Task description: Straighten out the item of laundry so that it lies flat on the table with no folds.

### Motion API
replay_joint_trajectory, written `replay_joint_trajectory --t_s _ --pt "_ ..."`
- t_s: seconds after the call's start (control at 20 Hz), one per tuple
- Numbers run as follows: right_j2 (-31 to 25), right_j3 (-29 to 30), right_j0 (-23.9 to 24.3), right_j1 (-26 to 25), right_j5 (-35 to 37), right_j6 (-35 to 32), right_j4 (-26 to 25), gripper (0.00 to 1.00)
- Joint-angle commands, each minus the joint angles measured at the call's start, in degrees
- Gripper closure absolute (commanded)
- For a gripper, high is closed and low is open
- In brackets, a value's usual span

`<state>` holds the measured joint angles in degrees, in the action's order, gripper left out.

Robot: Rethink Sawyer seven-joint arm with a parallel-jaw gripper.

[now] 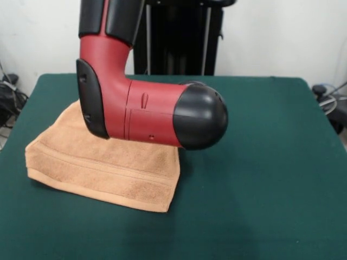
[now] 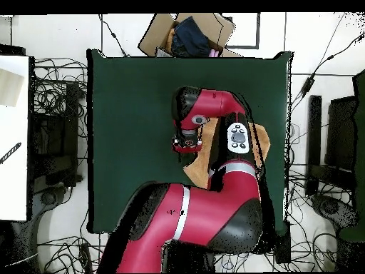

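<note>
The item of laundry (image 1: 103,173), an orange-tan towel, lies on the left part of the green table (image 1: 260,162). It looks doubled over, with a thick front hem and band stripes running along it. The red and black arm hangs low over its far part and hides that part. In the front view the arm's elbow blocks the gripper from sight. From overhead, only slivers of the towel (image 2: 261,139) show beside the arm. The gripper (image 2: 187,145) points down at the towel's edge, and its state is hidden.
In the overhead view an open cardboard box (image 2: 189,34) holding dark cloth sits just past the table's (image 2: 128,107) far edge. A white surface (image 2: 14,135) stands to the left. Cables cover the floor around the table.
</note>
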<state>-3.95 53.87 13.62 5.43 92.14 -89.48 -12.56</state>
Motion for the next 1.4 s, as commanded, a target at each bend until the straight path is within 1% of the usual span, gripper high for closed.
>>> replay_joint_trajectory --t_s 0.05,0.45,0.5,0.65,0.95,1.1,1.4 --pt "-6.1 3.4 -1.5 1.0 -3.2 2.9 0.4 0.00" --pt "-5.6 0.6 -3.1 2.4 1.6 1.7 0.3 0.00" --pt "-5.4 1.5 -3.1 3.7 2.4 1.9 0.5 0.00" --pt "-5.5 0.7 -3.0 3.9 4.5 2.5 0.6 0.00" --pt "-5.3 0.0 -3.2 7.1 9.5 3.2 0.8 0.00" --pt "-5.8 -4.0 -3.6 5.7 13.1 3.4 0.1 0.00" --pt "-6.4 -8.3 -3.7 3.8 16.7 4.0 -0.7 0.00"
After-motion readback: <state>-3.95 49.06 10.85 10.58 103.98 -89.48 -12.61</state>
